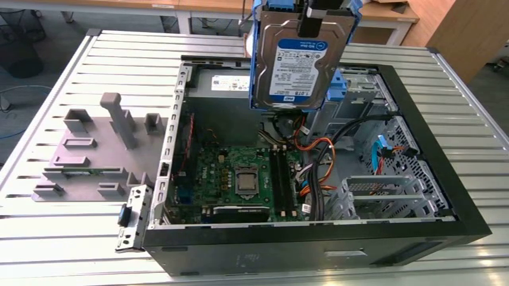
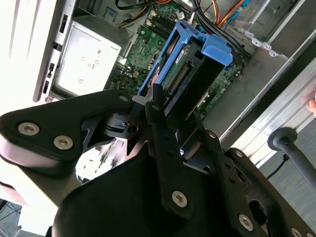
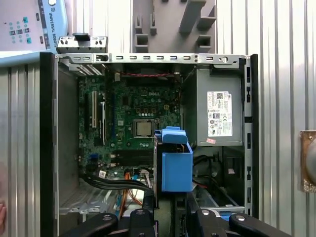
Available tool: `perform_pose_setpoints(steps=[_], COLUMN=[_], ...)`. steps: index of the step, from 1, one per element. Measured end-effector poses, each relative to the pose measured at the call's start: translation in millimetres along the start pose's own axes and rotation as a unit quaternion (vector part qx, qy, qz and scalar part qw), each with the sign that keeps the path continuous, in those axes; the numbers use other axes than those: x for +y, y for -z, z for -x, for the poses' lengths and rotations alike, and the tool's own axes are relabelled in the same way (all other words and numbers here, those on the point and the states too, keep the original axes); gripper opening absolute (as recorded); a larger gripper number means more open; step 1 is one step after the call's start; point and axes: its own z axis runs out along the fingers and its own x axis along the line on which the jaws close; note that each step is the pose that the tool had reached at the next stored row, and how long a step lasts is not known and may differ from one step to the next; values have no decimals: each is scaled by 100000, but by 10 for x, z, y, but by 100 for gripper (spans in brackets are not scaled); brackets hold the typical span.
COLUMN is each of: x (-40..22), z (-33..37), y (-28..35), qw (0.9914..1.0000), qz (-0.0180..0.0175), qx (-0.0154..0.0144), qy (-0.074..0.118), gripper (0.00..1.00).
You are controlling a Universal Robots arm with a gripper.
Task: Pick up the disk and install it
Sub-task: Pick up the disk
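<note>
In the exterior view, your gripper (image 1: 312,25) has its jaws pinched on the top edge of the disk (image 1: 296,59). The disk hangs upright in the air above the open case (image 1: 445,179), label facing the camera, over the far half near the power supply (image 1: 223,83). I judge this to be the carry stage, with the disk lifted but not seated. To do it well, move slowly so the drive does not swing in the pinch. Give the bundle of cables (image 1: 318,156) below it a wide berth, and watch the blue rails, which look like the parts most likely to catch on sheet metal. In the second wrist view, the fingers (image 2: 157,111) close on the disk (image 2: 192,74) from either flat side, and its connector end points up towards the gripper. The grip looks square and not skewed, so I would not adjust it in mid-air. In the first wrist view, you are looking straight down. The disk (image 3: 176,165) shows edge-on between the motherboard (image 3: 131,106) and the power supply (image 3: 216,113), well clear of the case walls. As for pose, the wrist points downward from above the case, the tool axis is close to vertical, and the disk hangs directly beneath the gripper (image 3: 170,200).
</note>
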Motion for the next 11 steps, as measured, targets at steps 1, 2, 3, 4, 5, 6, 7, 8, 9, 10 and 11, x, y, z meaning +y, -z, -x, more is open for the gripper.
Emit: perform_pose_setpoints(steps=[1,2,3,4,5,6,7,8,9,10,11], x=[0,-1,0,0,0,-1,-1,-1,-1,-1,-1], z=[-14,-25,-32,-34,-34,-36,-37,-38,-38,-38,-38], y=[1,1,1,1,1,1,2,2,2,2,1], qw=[100000,100000,100000,100000,100000,100000,100000,100000,100000,100000,100000], qz=[0,-1,2,1,1,2,3,2,2,3,0], qx=[0,-4,-1,2,2,3,5,3,3,3,1], qy=[-1,-2,-3,-8,-11,-3,-1,-2,-3,0,-2], gripper=[35,35,35,35,35,35,35,35,35,35,35])
